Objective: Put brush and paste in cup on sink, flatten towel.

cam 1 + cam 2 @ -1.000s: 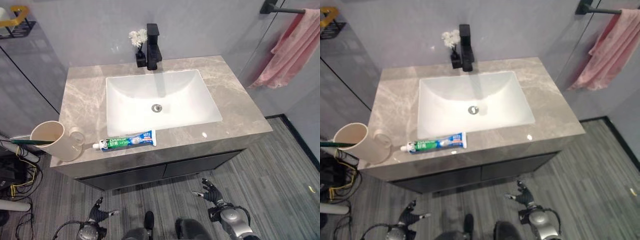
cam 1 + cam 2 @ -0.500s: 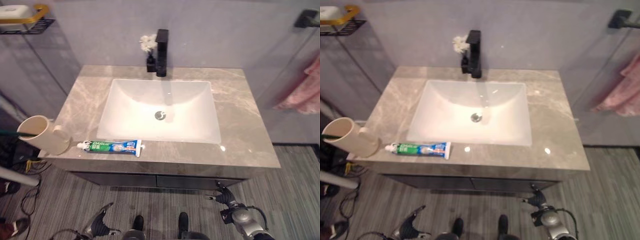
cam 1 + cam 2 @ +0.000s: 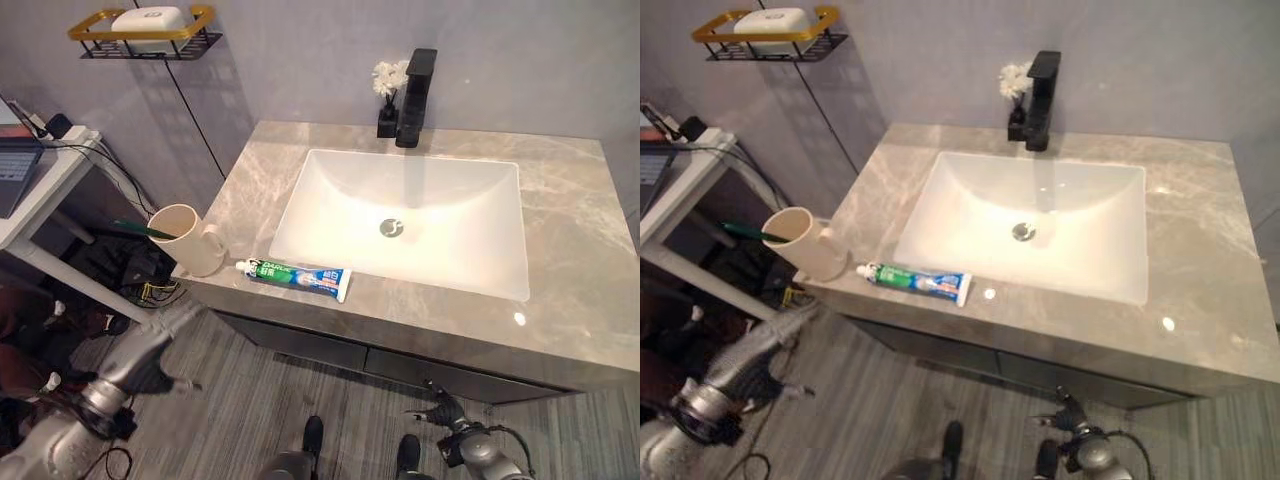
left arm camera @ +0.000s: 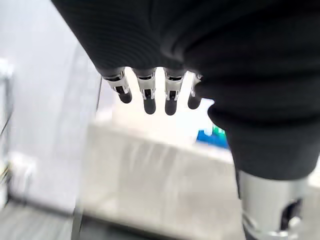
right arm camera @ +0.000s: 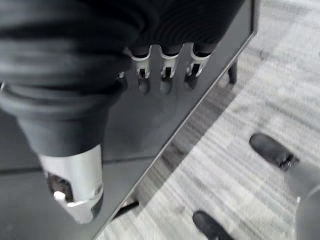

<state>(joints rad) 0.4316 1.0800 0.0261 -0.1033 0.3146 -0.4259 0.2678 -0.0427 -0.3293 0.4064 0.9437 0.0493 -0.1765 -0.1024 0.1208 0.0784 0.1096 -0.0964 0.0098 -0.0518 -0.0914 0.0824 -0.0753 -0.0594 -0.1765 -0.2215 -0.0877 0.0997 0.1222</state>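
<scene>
Already the left hand (image 4: 150, 95) shows its fingers (image 4: 170, 97) straight and loosely side by side in its wrist view, holding nothing, with the front edge of the counter and a glimpse of the toothpaste's blue-green print past them. From the head views this hand (image 3: 160, 335) sits at about 8 o'clock, below and short of the counter's near left corner, its arm reaching up from the lower left. The right hand (image 5: 162, 75) hangs relaxed, fingers (image 5: 142, 80) straight and empty, facing the dark cabinet front; from the head it shows low at 5 o'clock (image 3: 445, 415), well apart from everything on the counter.

On the counter (image 3: 590, 300), the cream cup (image 3: 187, 238) stands at the near left corner, roughly 9 o'clock from the basin (image 3: 410, 215). The toothbrush (image 3: 140, 230) is already in it, its dark green handle sticking out toward 9 o'clock. The toothpaste (image 3: 295, 275) lies flat just beside the cup, along the basin's near rim, its cap end toward the cup.

So I judge the brush step done and the paste step in hand. Next, the left hand needs to rise over the counter edge, close round the tube, tip it upright and drop it into the cup without knocking the cup off the corner. Flattening the towel is not yet begun.
</scene>
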